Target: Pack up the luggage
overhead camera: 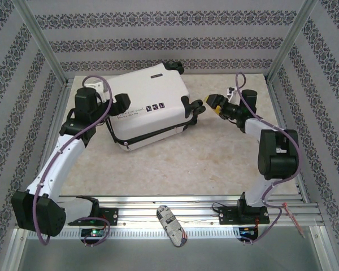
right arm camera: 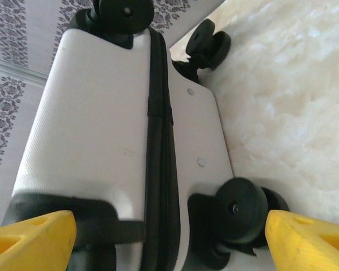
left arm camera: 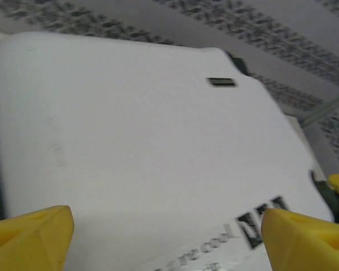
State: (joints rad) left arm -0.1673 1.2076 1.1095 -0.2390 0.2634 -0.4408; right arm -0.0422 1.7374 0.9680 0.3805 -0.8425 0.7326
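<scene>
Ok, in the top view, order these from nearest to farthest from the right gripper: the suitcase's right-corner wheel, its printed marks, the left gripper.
1. Wheel, at the luggage's right corner, just beside the right gripper.
2. Printed marks, mid-shell.
3. Left gripper, at the luggage's left edge.

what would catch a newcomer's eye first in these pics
The white luggage, lying flat with its shells together toward the far side of the table. Next, the two arms flanking it: the left gripper open over its printed face, and the right gripper open and facing its black wheels.
</scene>
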